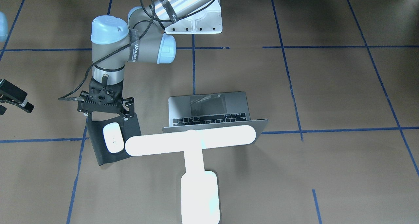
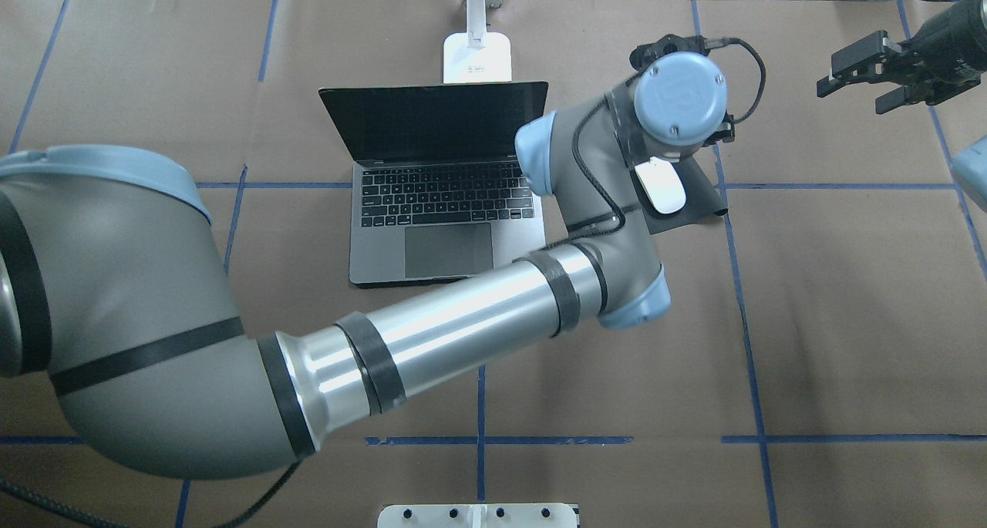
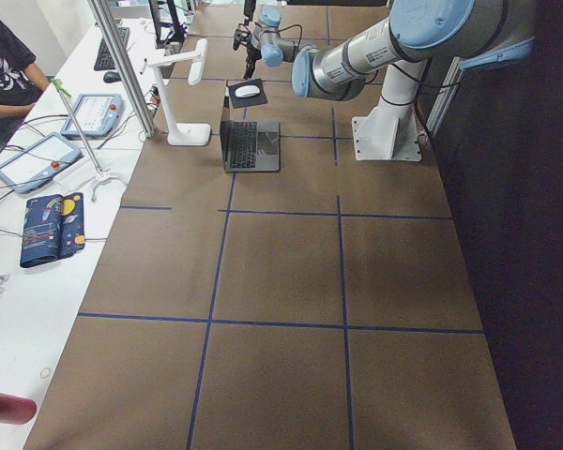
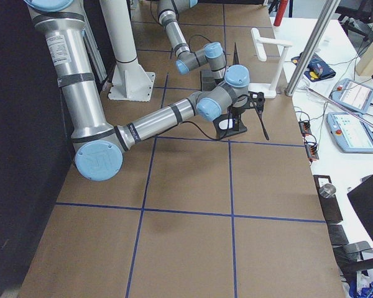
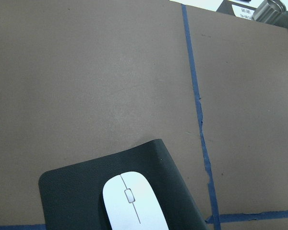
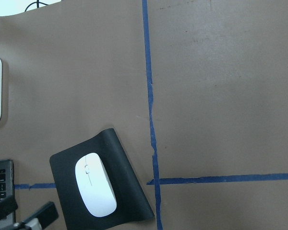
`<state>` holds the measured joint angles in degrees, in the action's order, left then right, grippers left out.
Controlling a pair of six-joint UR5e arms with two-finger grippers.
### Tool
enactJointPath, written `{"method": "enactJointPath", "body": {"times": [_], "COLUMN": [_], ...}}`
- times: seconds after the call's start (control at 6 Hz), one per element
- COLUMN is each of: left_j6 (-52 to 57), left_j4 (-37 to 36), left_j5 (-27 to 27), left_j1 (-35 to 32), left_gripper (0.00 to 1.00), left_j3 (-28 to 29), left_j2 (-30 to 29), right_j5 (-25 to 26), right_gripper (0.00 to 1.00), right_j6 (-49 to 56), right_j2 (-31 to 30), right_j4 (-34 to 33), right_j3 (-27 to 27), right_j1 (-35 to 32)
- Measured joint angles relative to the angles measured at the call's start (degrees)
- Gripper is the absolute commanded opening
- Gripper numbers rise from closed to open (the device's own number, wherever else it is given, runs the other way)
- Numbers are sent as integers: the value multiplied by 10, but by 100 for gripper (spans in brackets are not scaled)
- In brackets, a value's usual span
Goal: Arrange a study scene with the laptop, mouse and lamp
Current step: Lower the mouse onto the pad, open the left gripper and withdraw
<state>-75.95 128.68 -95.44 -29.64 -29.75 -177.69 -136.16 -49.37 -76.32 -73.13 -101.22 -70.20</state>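
Laptop (image 2: 432,204) sits open on the brown counter (image 2: 848,320), its dark screen upright and its keyboard toward the robot; the left arm's long forearm crosses just in front of it, reaching over to the right half. Just behind the screen stands the lamp (image 2: 476,56), its base near the back of the lid; in the front-facing view its glowing bar head spreads across the lid's top edge. To the right, near the laptop's side, a black mat (image 2: 700,203) lies on the counter with the mouse (image 2: 661,190) resting on it, touched by nothing. The left claw (image 1: 106,115) hangs above the mat, its fingers spread apart and empty. Far right, well apart from the mat, the right claw (image 2: 864,73) holds nothing, its fingers parted.
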Motion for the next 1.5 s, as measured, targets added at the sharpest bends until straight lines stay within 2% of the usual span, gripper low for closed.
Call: {"method": "enactJointPath", "body": {"times": [0.33,0.5,0.83,1.0,1.33,1.5], "left_j6": [1,7,57,89,214,302], "left_j4": [-105,-150,-222,-246,-293,-301], "left_j5": [-115,-161,-211,-237,-324,-369], "left_j1": [-35,-48,-67,-83,-154,-204], "left_gripper": [99,99,99,99,99,99], "left_j3": [-93,-180,-427,-522,-711,-774], "left_j2": [38,92,270,347,526,613], "right_j5": [-9,-13,-15,-15,-20,-41], "right_gripper": [100,100,100,100,100,100], "right_j6": [5,7,8,9,14,38], "right_j2": [0,-1,-4,-5,-11,-26], "right_j4": [-14,-17,-18,-18,-18,-18], "right_j3": [0,1,-1,-1,-1,-2], "right_j1": [-17,-26,-35,-36,-43,-64]}}
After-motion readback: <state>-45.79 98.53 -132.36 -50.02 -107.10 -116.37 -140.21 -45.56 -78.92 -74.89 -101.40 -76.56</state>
